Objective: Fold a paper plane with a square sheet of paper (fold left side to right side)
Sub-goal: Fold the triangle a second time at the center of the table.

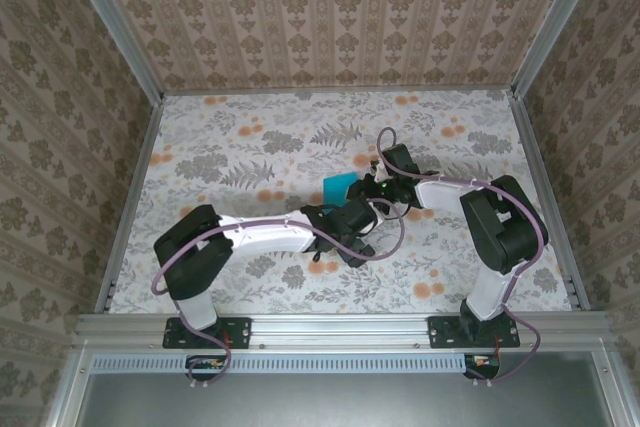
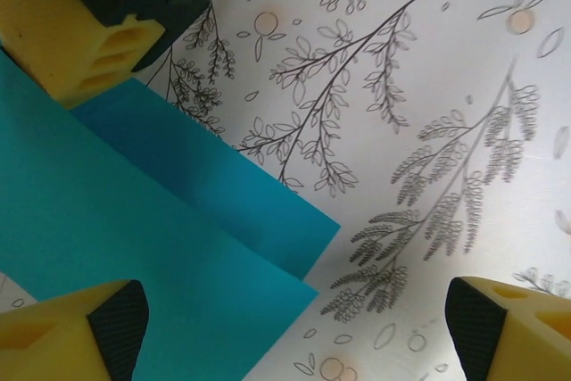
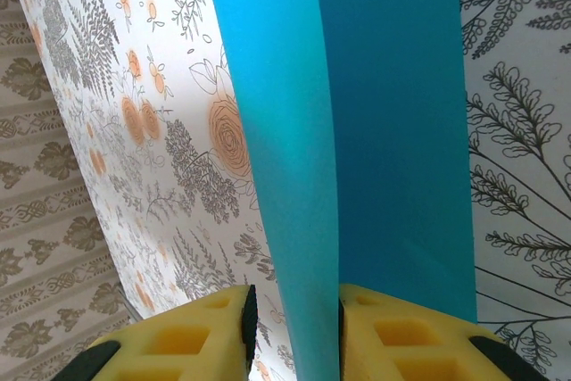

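Turquoise, matte, unmarked: the paper sheet (image 1: 340,185) lies about mid-bench. It is folded over on itself so two layers show. The upper layer is stepped back from the lower, with straight parallel edges and sharp corners (clearest from the left wrist). One flap stands up off the bench (image 1: 230,137) with a slight curve. The right pincer (image 3: 293,332) is part open around that flap, yellow fingers (image 3: 178,336) to either side.

Left pincer (image 2: 294,332): released, jaws spread wide, grasping nothing. One dark-padded tip sits over the sheet's nearer layer, the other over bare bench past the sheet's corner. Whether the first tip touches the paper I cannot tell.

Room: beyond the sheet the floral bench cover runs open to the back wall (image 1: 330,17). It is also open to the sheet's left and, past the right arm, to its right. The aluminium frame posts (image 1: 110,7) stand well apart from the sheet.

Crowding: both wrists meet at the sheet. The left arm (image 1: 270,235) comes in just on its near side, the right arm (image 1: 440,192) just to its right in the top view. One finger of the right pincer shows at the sheet's edge in the left wrist view. A purple cable (image 1: 385,137) loops up just beyond and to the right of the sheet. More cable curls on the sheet's near side, between the two wrists.
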